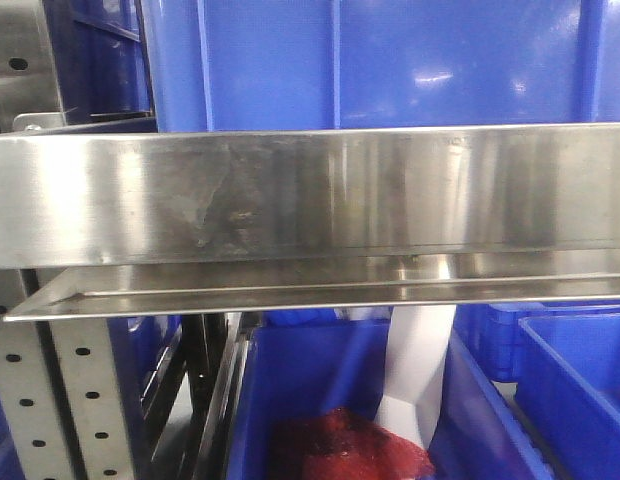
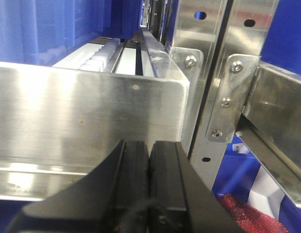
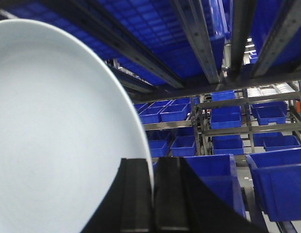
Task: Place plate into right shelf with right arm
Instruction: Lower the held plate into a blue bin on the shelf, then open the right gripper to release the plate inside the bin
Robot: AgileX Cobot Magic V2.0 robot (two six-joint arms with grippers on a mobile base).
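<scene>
Black fingers of the right hand sit clamped on the rim of the plain white, glossy round plate, which stands on edge beside the hand, its face in line with the fingers. Ahead of and above that hand lie the long rails of the stainless-steel right shelf and its big blue plastic bins. Edge-first entry looks likely. The left hand is pinched together, empty.

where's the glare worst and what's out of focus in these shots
Front view: smeared reflections across the right shelf's steel rail, small highlights on the blue bin above. Left wrist view: blown-out glare low on the near rail, the bolted upright crisp. Right wrist view: the plate looks soft and bluish, the far bins sharper.
</scene>
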